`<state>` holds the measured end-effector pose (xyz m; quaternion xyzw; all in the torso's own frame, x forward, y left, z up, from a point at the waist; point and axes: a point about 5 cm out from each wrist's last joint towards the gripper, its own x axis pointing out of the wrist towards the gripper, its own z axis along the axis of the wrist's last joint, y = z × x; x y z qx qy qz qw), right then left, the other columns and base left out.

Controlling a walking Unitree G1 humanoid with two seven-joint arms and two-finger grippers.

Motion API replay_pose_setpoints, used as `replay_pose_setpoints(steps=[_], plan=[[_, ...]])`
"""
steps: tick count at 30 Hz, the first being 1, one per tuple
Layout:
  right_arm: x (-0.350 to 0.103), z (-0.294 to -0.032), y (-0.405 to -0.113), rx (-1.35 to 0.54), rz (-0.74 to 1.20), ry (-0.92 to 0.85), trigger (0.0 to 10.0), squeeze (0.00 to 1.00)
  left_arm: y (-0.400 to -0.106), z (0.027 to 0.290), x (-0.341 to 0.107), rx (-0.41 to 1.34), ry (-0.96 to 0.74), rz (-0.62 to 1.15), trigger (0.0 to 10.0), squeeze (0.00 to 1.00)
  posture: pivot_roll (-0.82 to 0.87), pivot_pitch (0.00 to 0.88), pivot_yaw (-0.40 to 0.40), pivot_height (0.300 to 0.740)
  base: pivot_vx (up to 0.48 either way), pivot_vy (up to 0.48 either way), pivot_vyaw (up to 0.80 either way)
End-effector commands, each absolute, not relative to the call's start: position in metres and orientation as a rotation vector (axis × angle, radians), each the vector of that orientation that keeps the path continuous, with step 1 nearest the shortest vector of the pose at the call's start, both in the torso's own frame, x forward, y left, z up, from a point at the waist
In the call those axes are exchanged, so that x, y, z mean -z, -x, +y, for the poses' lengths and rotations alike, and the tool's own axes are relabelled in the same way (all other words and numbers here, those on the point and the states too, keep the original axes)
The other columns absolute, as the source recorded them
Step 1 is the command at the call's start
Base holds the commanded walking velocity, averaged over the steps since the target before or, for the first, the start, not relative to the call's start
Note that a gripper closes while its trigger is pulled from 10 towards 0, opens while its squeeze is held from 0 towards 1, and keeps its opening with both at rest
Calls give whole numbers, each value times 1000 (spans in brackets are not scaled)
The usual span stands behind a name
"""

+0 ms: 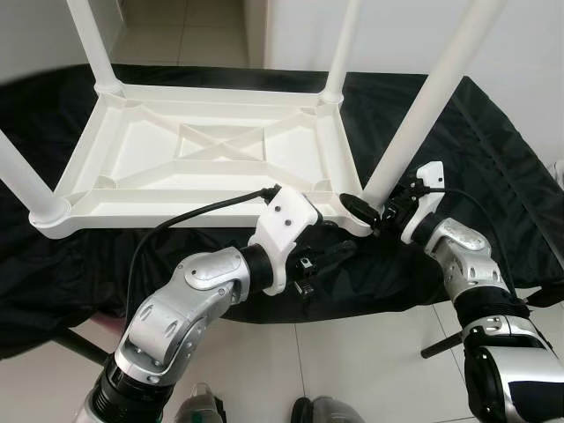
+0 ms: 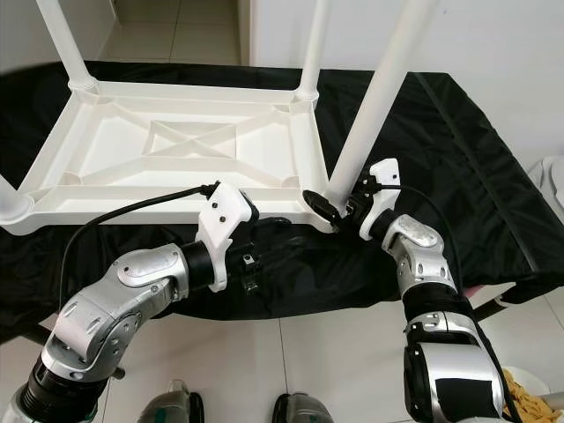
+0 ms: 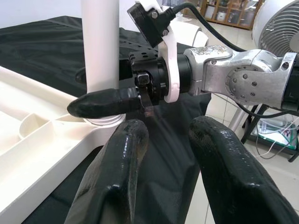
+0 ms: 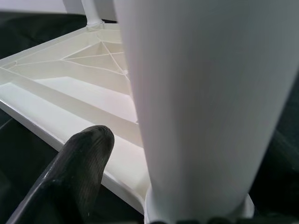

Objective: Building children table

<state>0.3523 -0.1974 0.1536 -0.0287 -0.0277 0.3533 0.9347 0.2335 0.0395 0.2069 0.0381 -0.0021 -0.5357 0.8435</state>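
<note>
With the upturned white plastic children's table (image 1: 203,154) on the black cloth (image 1: 458,115), the right gripper (image 1: 370,211) holds its fingers open around the near-right white tubular leg (image 1: 414,132) at its corner socket, apparently to seat it, which next calls for a firm downward push, while the left gripper (image 1: 330,262), fingers apart, waits just beside that corner.

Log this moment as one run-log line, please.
stage: leg fitting | right gripper: at near-right leg base | left gripper: open, idle beside | tabletop: upside down

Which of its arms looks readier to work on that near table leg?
Probably the right: the right gripper sits at the base of the near leg, fingers around it. The left gripper hovers open beside the tabletop.
</note>
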Motion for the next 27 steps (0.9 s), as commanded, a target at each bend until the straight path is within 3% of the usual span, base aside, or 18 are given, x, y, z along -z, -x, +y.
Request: replay_pose_setpoints(steps=[1,15,16,17,27], plan=[[-151,-198,-352,-738,-53,71,0,0,-235,40,-205,1112,-77,11,10000,0,50,49,-31,740,0,0,0],[-143,-209,-347,-759,-17,121,0,0,-236,39,-205,1114,-77,10,10000,0,41,42,-32,740,0,0,0],[-142,-210,-347,-753,-18,124,2941,0,-236,39,-205,1115,-76,10,10000,0,40,42,-33,740,0,0,0],[-142,-210,-346,-748,-20,125,10000,0,-236,39,-205,1115,-76,10,10000,0,40,42,-33,740,0,0,0],[-146,-213,-345,-664,-63,84,10000,0,-235,39,-205,1116,-74,12,10000,0,35,46,-34,740,0,0,0]])
